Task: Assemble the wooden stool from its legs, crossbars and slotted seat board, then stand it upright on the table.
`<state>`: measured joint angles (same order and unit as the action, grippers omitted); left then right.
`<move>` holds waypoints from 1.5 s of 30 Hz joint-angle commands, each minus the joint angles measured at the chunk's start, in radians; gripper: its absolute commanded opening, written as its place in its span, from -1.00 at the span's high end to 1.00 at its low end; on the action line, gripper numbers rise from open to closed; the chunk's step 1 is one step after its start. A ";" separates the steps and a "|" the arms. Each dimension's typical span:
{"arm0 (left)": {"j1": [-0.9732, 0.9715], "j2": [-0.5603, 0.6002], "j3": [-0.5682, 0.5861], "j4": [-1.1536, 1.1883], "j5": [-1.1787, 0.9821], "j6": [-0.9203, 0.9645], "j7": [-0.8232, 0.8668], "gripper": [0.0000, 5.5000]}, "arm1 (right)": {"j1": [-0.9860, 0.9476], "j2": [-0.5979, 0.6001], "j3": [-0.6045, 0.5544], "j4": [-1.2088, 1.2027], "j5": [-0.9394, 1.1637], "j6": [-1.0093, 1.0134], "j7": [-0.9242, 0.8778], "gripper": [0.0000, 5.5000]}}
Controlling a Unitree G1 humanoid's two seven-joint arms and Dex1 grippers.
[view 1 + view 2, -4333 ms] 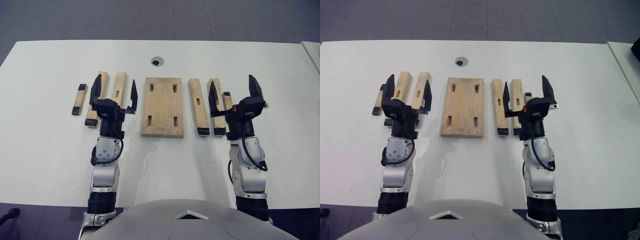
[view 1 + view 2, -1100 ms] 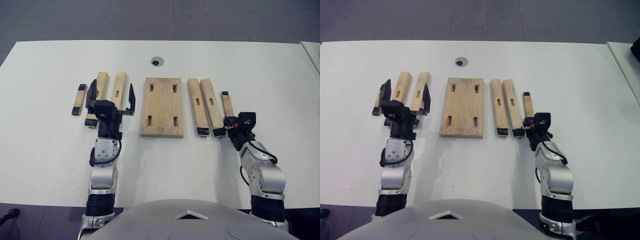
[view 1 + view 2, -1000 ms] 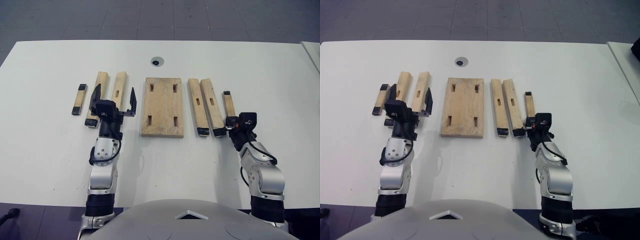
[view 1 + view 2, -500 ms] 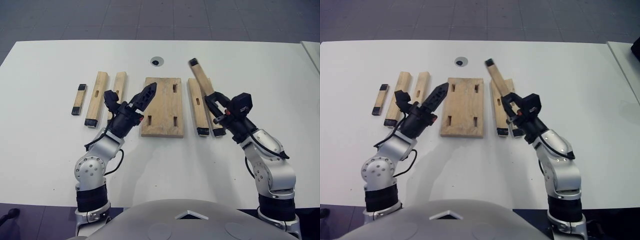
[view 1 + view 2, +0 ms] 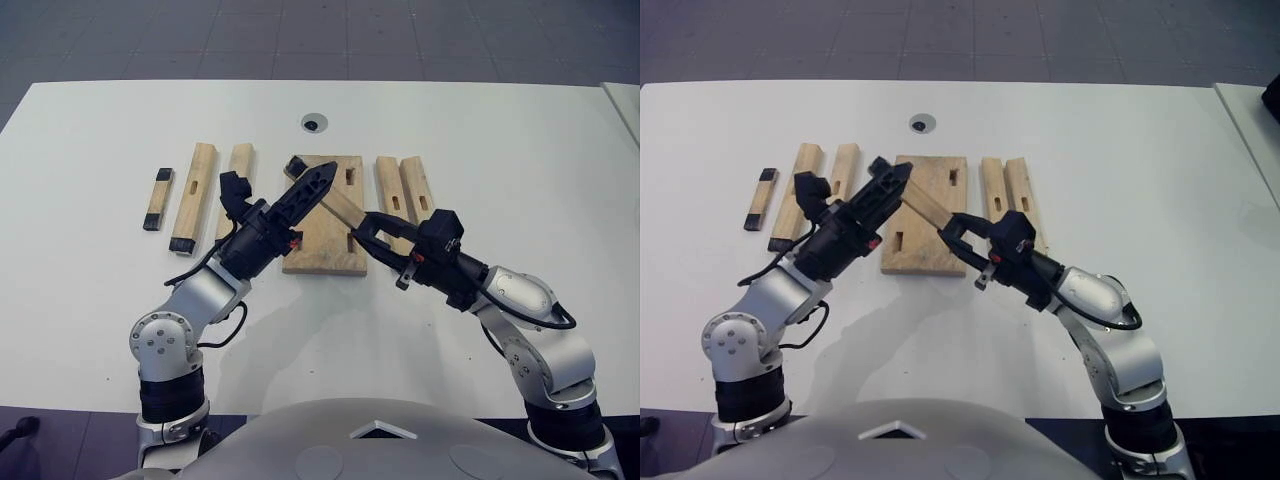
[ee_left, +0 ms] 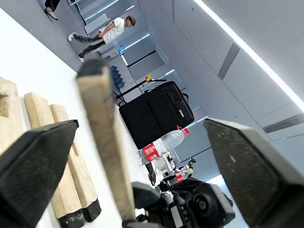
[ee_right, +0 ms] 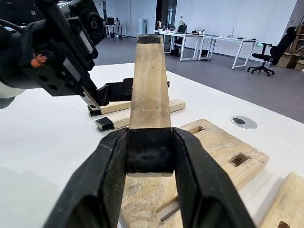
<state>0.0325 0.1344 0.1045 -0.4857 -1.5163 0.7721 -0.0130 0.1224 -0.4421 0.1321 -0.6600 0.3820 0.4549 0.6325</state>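
Over the pale slotted wooden seat board (image 5: 322,256), your right fingers (image 7: 111,166) grip the short wooden bar w/ black ends (image 5: 345,209); left fingers (image 6: 38,152) open round its far end. Close slowly, straight.

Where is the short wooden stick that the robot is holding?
In the head views, the short stick is clamped in the right gripper, raised at a slant over the seat board.

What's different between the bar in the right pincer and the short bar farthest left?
The held bar slants above the seat board; the left bar lies flat on the table. The right pincer clamps the held bar; nothing touches the left bar. Both: pale wood, dark ends.
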 commanded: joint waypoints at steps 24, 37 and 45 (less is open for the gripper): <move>0.014 0.025 -0.029 0.054 0.146 -0.066 -0.004 0.78 | -0.029 -0.083 0.093 -0.015 -0.240 -0.059 -0.052 0.52; -0.037 0.026 0.068 0.107 0.129 -0.099 0.018 0.85 | -0.034 -0.095 0.071 -0.029 -0.229 -0.028 -0.059 0.20; -0.144 0.249 0.211 0.197 0.456 -0.245 -0.062 0.85 | 0.021 -0.109 0.018 0.024 -0.265 -0.022 -0.099 -0.22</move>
<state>-0.0712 0.2878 0.2803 -0.3449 -1.2353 0.6069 -0.0473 0.1231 -0.5451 0.1669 -0.6614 0.1367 0.4247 0.5500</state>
